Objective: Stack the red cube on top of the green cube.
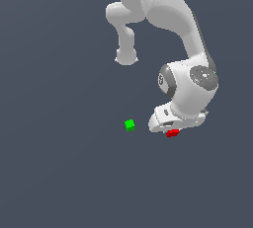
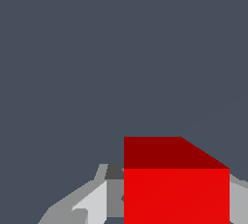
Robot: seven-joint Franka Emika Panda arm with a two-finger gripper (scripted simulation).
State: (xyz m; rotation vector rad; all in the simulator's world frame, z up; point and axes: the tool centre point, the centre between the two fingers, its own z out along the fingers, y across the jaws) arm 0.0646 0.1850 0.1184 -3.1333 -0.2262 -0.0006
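The red cube (image 1: 172, 133) sits just under my gripper (image 1: 172, 130) in the exterior view, with only its lower part showing. In the wrist view the red cube (image 2: 176, 194) fills the space inside my gripper (image 2: 177, 179). A grey finger (image 2: 114, 189) presses on one side of it and the other finger (image 2: 237, 199) on the opposite side, with no gap, so the gripper is shut on it. The green cube (image 1: 129, 125) lies on the floor a short way off, toward the exterior view's left. It is out of the wrist view.
The dark grey floor (image 1: 59, 172) is flat and plain. The white arm (image 1: 163, 5) comes down from the top of the exterior view, and its elbow link (image 1: 126, 54) hangs above and behind the green cube.
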